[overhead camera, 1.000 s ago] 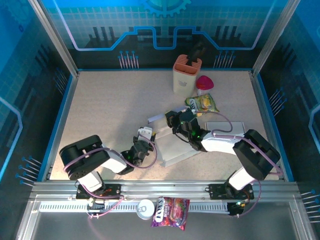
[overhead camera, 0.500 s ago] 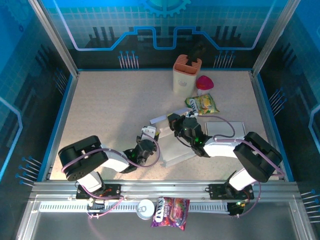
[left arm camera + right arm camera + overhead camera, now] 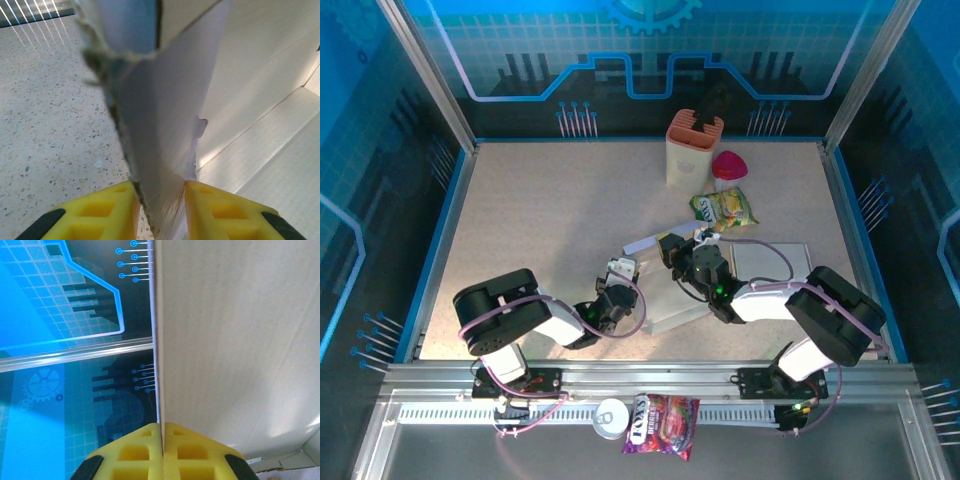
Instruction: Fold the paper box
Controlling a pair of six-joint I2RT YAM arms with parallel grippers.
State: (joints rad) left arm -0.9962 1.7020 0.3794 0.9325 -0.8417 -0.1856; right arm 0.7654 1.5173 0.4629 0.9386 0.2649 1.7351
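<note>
The paper box [image 3: 672, 303] lies partly unfolded, white and pale grey, in the middle of the table. My left gripper [image 3: 621, 272] is at its left edge. In the left wrist view a raised, creased flap [image 3: 160, 125] stands between the yellow fingers [image 3: 105, 215], touching both; the left gripper [image 3: 161, 210] is part open, closing on it. My right gripper [image 3: 672, 249] is at the box's far edge. In the right wrist view it [image 3: 161, 442] is shut on the thin edge of an upright beige panel [image 3: 240, 340].
At the back stand a cream and orange holder [image 3: 692, 150], a pink object [image 3: 727, 165] and a yellow-green snack bag [image 3: 726, 207]. A flat white sheet [image 3: 775, 258] lies right of the box. A can [image 3: 611, 417] and a purple packet [image 3: 662, 420] rest on the front rail.
The left arm has slid right, toward the box, its jaws narrowing on the flap. The right gripper has shifted slightly nearer and right with its panel.
</note>
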